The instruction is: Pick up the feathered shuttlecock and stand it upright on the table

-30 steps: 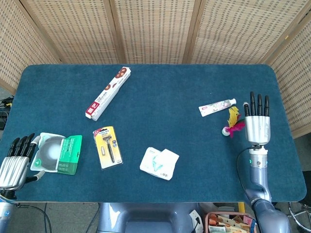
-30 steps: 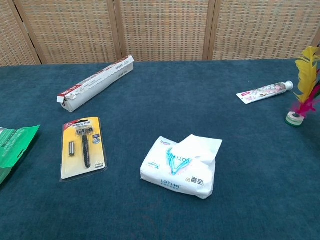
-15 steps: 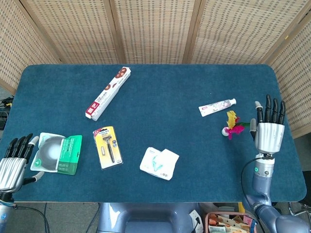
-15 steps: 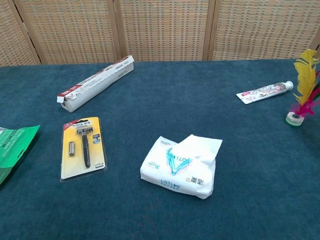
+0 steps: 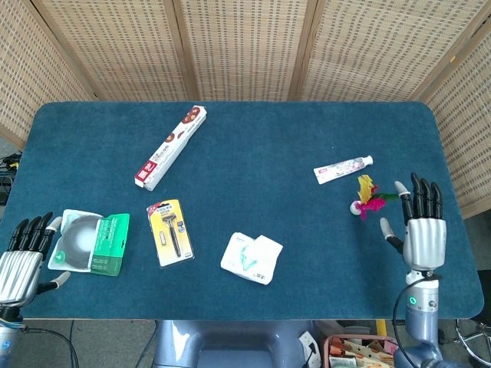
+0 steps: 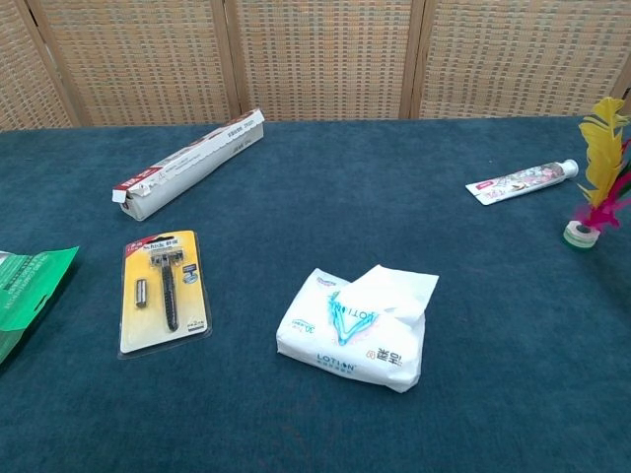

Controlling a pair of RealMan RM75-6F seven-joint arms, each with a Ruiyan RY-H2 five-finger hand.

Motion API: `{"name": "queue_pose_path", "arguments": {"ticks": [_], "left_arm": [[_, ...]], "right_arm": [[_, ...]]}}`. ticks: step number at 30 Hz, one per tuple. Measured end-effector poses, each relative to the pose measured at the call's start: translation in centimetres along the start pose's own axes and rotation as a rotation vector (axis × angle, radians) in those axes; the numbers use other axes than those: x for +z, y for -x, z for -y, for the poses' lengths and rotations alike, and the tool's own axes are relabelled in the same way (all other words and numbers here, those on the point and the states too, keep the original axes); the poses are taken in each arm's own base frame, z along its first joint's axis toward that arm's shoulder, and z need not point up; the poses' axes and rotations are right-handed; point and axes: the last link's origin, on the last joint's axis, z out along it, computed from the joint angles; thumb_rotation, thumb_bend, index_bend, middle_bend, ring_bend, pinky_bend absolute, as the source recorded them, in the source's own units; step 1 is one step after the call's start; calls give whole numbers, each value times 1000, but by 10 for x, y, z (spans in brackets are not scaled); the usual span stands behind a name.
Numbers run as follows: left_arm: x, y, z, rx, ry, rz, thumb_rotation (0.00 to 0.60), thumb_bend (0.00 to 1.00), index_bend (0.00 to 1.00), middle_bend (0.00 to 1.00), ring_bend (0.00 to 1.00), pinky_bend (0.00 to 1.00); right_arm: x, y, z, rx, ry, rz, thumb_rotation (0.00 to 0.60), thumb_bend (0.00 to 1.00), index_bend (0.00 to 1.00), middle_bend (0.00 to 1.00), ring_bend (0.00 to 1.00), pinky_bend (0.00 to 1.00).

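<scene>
**Shuttlecock standing, job looks done**

I see the feathered shuttlecock [image 6: 595,187] upright on the table [image 5: 253,165], near the toothpaste tube [image 5: 344,169]. My right robot hand [image 5: 423,228] sits beside it, fingers spread, empty; left robot hand [image 5: 23,259] empty too.

The right hand [image 5: 424,230] has drawn back toward the table's near edge, away from the upright shuttlecock [image 5: 366,199].

Silver hands [image 5: 423,234] with black fingertips on grey-blue arms [image 5: 418,322]
</scene>
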Motion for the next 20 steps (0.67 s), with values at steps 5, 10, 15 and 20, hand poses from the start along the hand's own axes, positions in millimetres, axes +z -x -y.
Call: {"name": "queue_pose_path", "arguments": {"ticks": [5,10,15,20], "left_arm": [[1,2,2,14,-25,-1,600,5,0,0,0,0],[3,3,6,25,-41,6,600,5,0,0,0,0],[4,2,8,25,-44,1,600,6,0,0,0,0],[3,0,8,19,-39,-5,600,6,0,0,0,0]], "right_arm": [[-21,-5,-12,-20,-19,134,600,163,49,0,0,0],[-35,-13,-25,-65,-49,246,600,162,49,0,0,0],[-41,-23,-31,-97,-61,323,600,169,49,0,0,0],[-46,-25,-27,-111,-76,367,600,173,49,0,0,0]]}}
